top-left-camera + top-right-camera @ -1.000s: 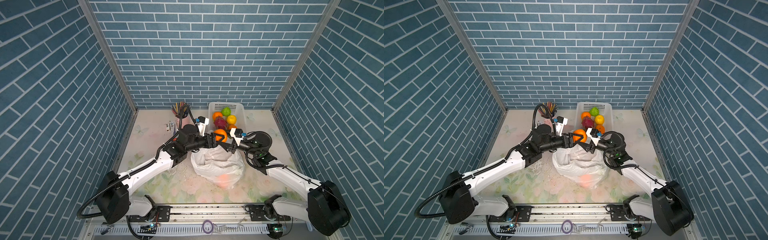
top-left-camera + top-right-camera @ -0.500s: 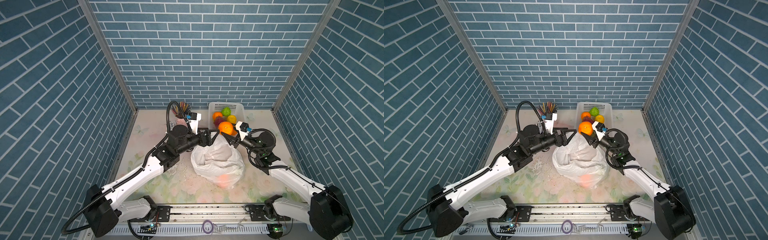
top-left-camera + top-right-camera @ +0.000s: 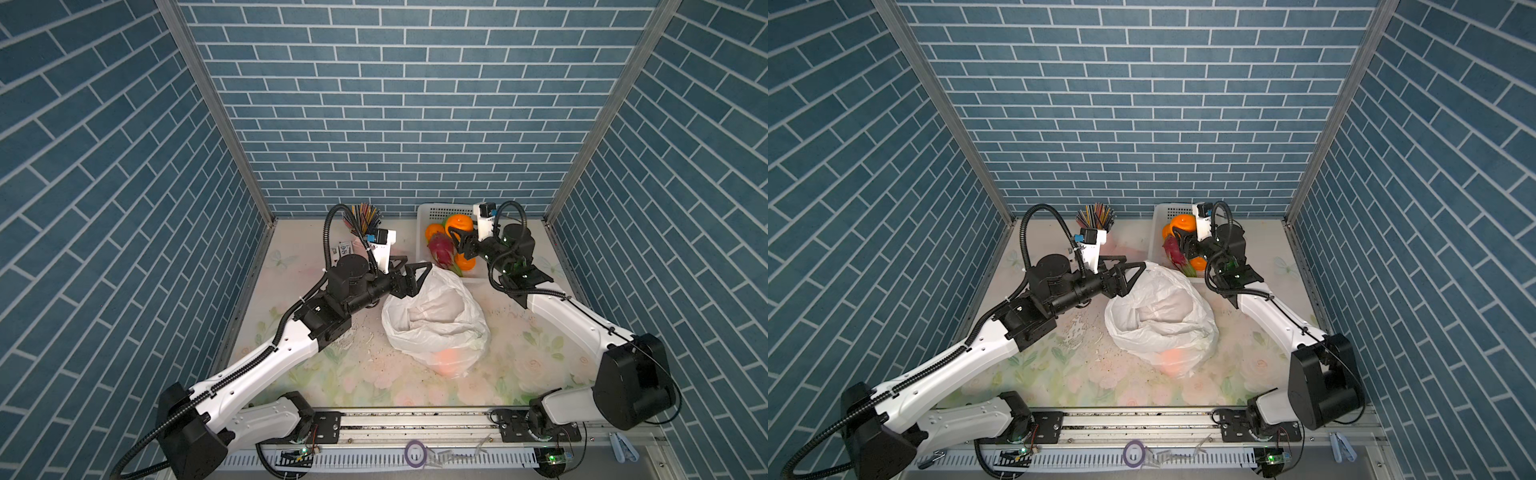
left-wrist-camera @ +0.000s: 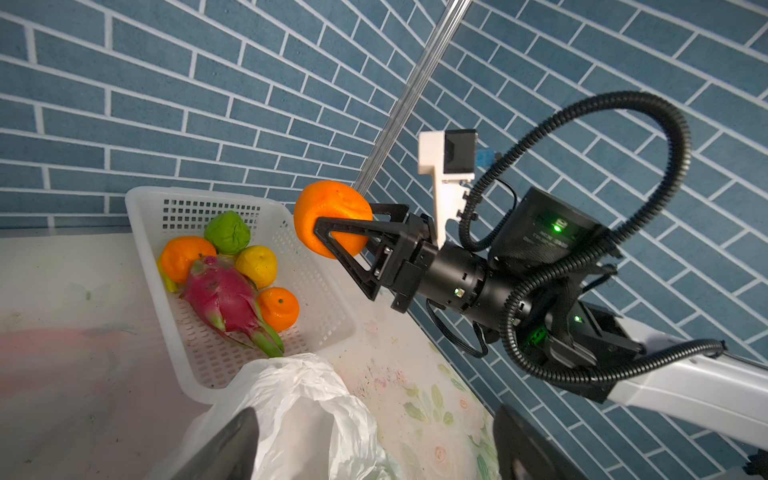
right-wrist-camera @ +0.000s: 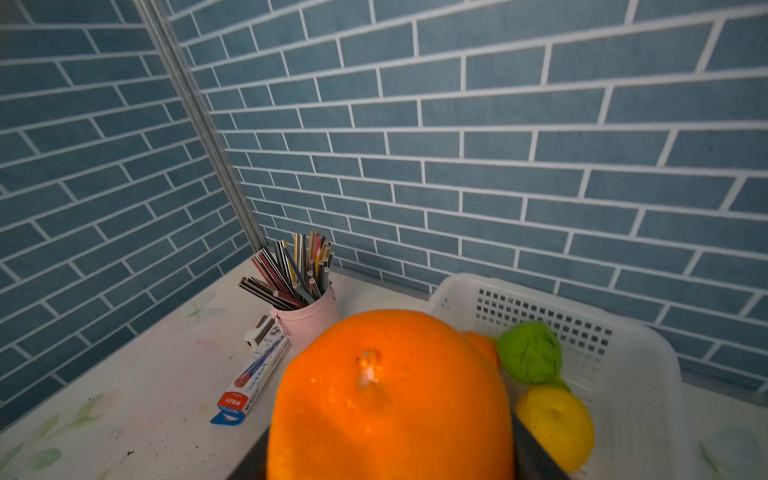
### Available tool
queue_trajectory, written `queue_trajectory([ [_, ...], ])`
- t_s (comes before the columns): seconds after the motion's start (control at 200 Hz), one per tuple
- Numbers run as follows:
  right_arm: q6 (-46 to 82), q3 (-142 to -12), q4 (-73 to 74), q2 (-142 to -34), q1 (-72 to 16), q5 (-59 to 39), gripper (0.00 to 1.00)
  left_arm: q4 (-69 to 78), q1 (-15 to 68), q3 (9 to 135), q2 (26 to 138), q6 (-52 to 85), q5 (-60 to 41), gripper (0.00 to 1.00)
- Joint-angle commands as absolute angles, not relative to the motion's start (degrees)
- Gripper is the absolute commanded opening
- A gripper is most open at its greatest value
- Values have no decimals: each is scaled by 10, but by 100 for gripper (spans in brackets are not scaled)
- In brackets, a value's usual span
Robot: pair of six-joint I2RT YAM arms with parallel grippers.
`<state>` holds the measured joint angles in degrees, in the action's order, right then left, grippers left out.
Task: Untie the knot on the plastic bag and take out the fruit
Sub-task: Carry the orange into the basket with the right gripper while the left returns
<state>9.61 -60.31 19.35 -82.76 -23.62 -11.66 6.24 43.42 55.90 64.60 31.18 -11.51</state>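
— Where's the plastic bag [image 3: 436, 320]?
— In the middle of the table [image 3: 332, 365]. It's white and crinkly, slumped, with its mouth gaping. An orange glow [image 3: 446, 357] shows through its near end.
— And the fruit?
— The right end effector [image 4: 338, 232] pinches a big orange [image 4: 332, 208], held over the white basket [image 4: 199, 210]. Inside lie a magenta dragon fruit [image 4: 220, 293], a lemon [image 4: 257, 266], a bumpy green fruit [image 4: 227, 232], a second orange [image 4: 185, 255] and a small orange [image 4: 279, 307].

The left arm [image 3: 266, 365] and right arm [image 3: 573, 319] are white shells and black joints strung with ribbed black conduit [image 4: 631, 99], each wrist carrying a white camera bracket [image 4: 430, 158], with green lights [image 4: 557, 227] on the right one's housing and black triangular frames forming the left tool [image 3: 417, 268] and right tool [image 4: 338, 220].
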Motion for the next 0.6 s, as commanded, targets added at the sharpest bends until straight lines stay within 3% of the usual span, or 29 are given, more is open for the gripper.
queue_trajectory([
  [0.0,147,-646,126,-862,-225,-73,47,38,436,572,652,303,-108,88],
  [0.37,180,-766,18,-1004,-189,-94,47,-13,447,607,689,279,-81,88],
  [0.595,123,-779,-46,-1051,-188,-142,49,-77,447,646,747,252,25,89],
])
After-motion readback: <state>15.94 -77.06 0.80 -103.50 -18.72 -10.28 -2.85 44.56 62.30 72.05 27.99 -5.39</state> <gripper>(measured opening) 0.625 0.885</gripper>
